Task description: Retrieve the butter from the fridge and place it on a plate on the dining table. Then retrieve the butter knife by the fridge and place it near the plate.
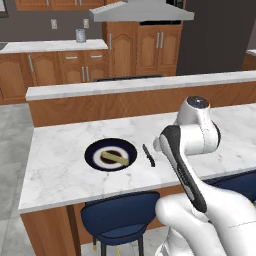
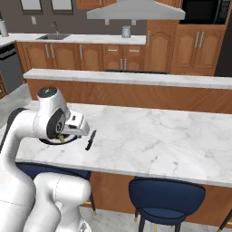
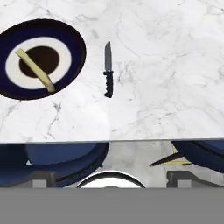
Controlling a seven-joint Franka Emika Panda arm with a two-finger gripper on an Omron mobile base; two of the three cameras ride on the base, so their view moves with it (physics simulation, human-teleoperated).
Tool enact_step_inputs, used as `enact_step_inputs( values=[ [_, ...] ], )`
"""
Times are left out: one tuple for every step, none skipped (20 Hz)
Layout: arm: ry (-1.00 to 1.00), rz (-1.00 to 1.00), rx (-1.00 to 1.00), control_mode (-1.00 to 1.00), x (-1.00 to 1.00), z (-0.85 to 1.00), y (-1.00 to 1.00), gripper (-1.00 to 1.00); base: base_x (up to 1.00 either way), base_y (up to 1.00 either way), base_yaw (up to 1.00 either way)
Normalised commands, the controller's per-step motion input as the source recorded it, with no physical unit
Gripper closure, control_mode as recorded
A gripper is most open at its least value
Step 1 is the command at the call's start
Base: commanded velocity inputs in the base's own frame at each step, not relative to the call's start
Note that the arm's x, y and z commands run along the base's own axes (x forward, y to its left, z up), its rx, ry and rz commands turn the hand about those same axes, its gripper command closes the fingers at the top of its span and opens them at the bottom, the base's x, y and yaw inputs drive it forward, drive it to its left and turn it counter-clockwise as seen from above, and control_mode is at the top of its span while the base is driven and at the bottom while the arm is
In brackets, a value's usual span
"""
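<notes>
The navy plate [image 1: 93, 153] with a white ring lies on the dining table [image 1: 60, 165], about midway between its front and back edges. The tan butter [image 1: 114, 158] stick rests across the plate's centre. Just right of the plate lies the dark butter knife [image 1: 149, 155], flat on the marble and apart from the rim. In the hand view the plate [image 3: 70, 39], butter [image 3: 36, 70] and knife [image 3: 108, 72] sit above my gripper [image 3: 111, 178], which is open and empty, hanging back over the table's front edge. In the right base view my arm covers most of the plate; the knife [image 2: 90, 139] shows beside it. The fridge is out of view.
Blue stools [image 1: 120, 215] [image 2: 165, 195] stand under the table's front edge. A raised wooden-sided ledge [image 1: 140, 85] runs along the table's far side. Beyond it are wooden cabinets, a range hood [image 1: 142, 11] and a counter with a metal canister [image 1: 80, 35].
</notes>
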Motion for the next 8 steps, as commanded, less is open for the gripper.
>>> enact_step_inputs(
  values=[
    [0.00,0.00,0.00,-1.00,-0.92,0.98,0.00,-1.00,0.00,0.00,0.00],
    [0.00,0.00,0.00,-1.00,-0.89,0.96,0.00,-1.00,0.00,0.00,0.00],
    [0.00,0.00,0.00,-1.00,-0.89,0.91,0.00,-1.00,0.00,0.00,0.00],
    [0.00,0.00,0.00,-1.00,-0.87,0.82,0.00,-1.00,0.00,0.00,0.00],
    [0.00,0.00,0.00,-1.00,-0.82,0.68,0.00,-1.00,0.00,0.00,0.00],
    [0.00,0.00,0.00,-1.00,-0.79,0.54,0.00,-1.00,0.00,0.00,0.00],
    [0.00,0.00,0.00,-1.00,-0.60,0.28,0.03,-1.00,0.00,0.00,0.00],
    [0.00,0.00,0.00,-1.00,-0.51,0.02,0.14,-1.00,0.00,0.00,0.00]
  ],
)
